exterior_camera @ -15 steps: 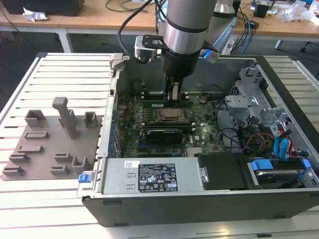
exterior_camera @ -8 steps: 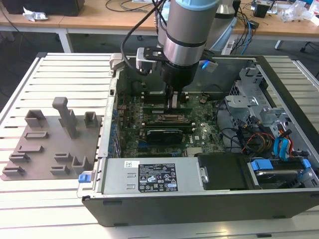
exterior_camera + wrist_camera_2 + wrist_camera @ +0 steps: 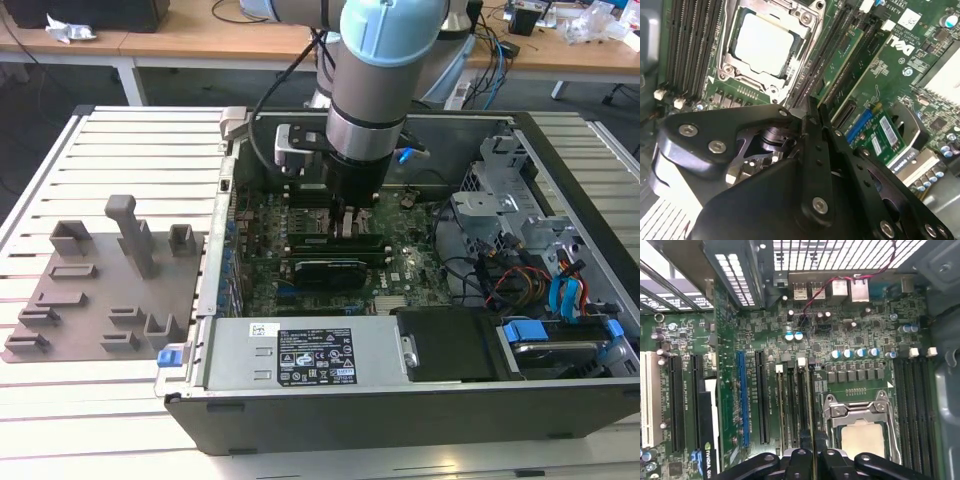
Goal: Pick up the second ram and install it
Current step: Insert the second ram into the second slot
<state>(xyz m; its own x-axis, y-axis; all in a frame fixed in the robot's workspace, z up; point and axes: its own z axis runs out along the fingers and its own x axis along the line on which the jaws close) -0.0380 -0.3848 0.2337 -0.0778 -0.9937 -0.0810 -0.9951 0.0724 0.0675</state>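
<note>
My gripper (image 3: 345, 226) is down inside the open computer case (image 3: 214, 260), over the memory slots beside the processor socket (image 3: 765, 42). Its two black fingers stand nearly together in both wrist views (image 3: 815, 107) (image 3: 813, 439). The second ram (image 3: 813, 407) shows edge-on as a thin dark strip between them, lined up along a slot. Another green memory stick (image 3: 844, 57) sits seated in a slot alongside. In the exterior view the fingertips show below the arm's wrist, over the slots.
A grey holder plate (image 3: 100, 290) with upright blocks lies outside the case at the exterior view's left. The power supply (image 3: 300, 352) lies along the near case wall. Drive cages and blue and orange cables (image 3: 560, 290) crowd the exterior view's right. A graphics card (image 3: 325, 270) lies near the slots.
</note>
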